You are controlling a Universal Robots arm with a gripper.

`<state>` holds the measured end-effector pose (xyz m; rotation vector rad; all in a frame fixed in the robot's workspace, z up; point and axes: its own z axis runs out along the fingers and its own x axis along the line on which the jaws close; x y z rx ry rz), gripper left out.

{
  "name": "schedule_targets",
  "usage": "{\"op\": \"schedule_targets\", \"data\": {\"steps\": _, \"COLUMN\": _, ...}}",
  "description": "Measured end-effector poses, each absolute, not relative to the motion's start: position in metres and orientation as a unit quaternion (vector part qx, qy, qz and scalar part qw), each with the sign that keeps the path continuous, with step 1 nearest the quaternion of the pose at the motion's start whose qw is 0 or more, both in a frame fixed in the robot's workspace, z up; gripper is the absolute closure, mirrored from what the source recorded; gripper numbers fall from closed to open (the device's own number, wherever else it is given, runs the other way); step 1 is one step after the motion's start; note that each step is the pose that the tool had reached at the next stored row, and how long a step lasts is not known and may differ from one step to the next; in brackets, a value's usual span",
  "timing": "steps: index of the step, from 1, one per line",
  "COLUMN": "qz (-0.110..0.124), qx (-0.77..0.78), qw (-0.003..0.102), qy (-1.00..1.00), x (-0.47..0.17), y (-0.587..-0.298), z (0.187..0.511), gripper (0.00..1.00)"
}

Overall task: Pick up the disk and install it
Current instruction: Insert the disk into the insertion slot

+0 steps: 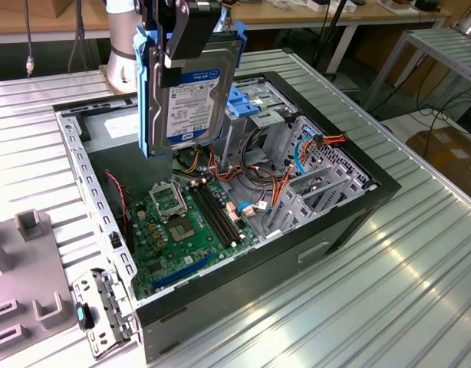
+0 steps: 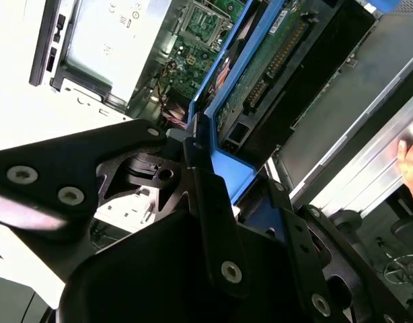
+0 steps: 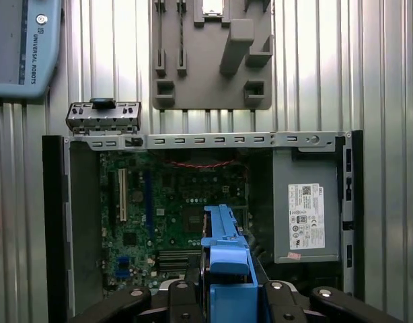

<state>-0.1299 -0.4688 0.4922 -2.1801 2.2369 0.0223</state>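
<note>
Exterior view: gripper (image 1: 188, 34) clamped on the disk (image 1: 193, 96), fingers closed against its broad flat faces. Disk held upright, label facing out, hanging above the open computer case (image 1: 350, 207). Below it sit the motherboard (image 1: 182, 226) and loose cables (image 1: 258, 180); drive cage (image 1: 251, 103) with blue handle just behind the disk. First wrist view: power supply (image 3: 306, 208) in a case corner, grey fixture plate (image 3: 213, 60) on the table beside the case.

Black gripper (image 2: 235, 169) of angular links with silver screws; rounded silver-grey arm (image 1: 122, 44); blue joint cap (image 3: 21, 50).
</note>
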Motion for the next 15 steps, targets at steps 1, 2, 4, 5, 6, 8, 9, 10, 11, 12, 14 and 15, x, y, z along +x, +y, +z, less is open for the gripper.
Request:
{"op": "schedule_targets", "data": {"steps": 1, "qz": 0.007, "qx": -0.698, "qw": 0.009, "qy": 0.716, "x": -0.130, "y": -0.470, "z": 0.492, "gripper": 0.63}}
{"op": "schedule_targets", "data": {"steps": 2, "qz": 0.007, "qx": -0.698, "qw": 0.009, "qy": 0.716, "x": -0.130, "y": -0.471, "z": 0.492, "gripper": 0.63}}
{"op": "schedule_targets", "data": {"steps": 4, "qz": 0.007, "qx": -0.698, "qw": 0.009, "qy": 0.716, "x": -0.130, "y": -0.474, "z": 0.492, "gripper": 0.63}}
{"op": "schedule_targets", "data": {"steps": 5, "qz": 0.007, "qx": -0.698, "qw": 0.009, "qy": 0.716, "x": -0.130, "y": -0.475, "z": 0.492, "gripper": 0.63}}
{"op": "schedule_targets", "data": {"steps": 6, "qz": 0.007, "qx": -0.698, "qw": 0.009, "qy": 0.716, "x": -0.130, "y": -0.476, "z": 0.492, "gripper": 0.63}}
{"op": "schedule_targets", "data": {"steps": 8, "qz": 0.007, "qx": -0.698, "qw": 0.009, "qy": 0.716, "x": -0.130, "y": -0.478, "z": 0.492, "gripper": 0.63}}
{"op": "schedule_targets", "data": {"steps": 9, "qz": 0.007, "qx": -0.698, "qw": 0.009, "qy": 0.716, "x": -0.130, "y": -0.479, "z": 0.492, "gripper": 0.63}}
{"op": "schedule_targets", "data": {"steps": 10, "qz": 0.007, "qx": -0.698, "qw": 0.009, "qy": 0.716, "x": -0.130, "y": -0.480, "z": 0.492, "gripper": 0.63}}
{"op": "schedule_targets", "data": {"steps": 11, "qz": 0.007, "qx": -0.698, "qw": 0.009, "qy": 0.716, "x": -0.130, "y": -0.481, "z": 0.492, "gripper": 0.63}}
{"op": "schedule_targets", "data": {"steps": 12, "qz": 0.007, "qx": -0.698, "qw": 0.009, "qy": 0.716, "x": -0.130, "y": -0.483, "z": 0.492, "gripper": 0.63}}
{"op": "schedule_targets", "data": {"steps": 14, "qz": 0.007, "qx": -0.698, "qw": 0.009, "qy": 0.716, "x": -0.130, "y": -0.486, "z": 0.492, "gripper": 0.63}}
{"op": "schedule_targets", "data": {"steps": 15, "qz": 0.007, "qx": -0.698, "qw": 0.009, "qy": 0.716, "x": -0.130, "y": -0.487, "z": 0.492, "gripper": 0.63}}
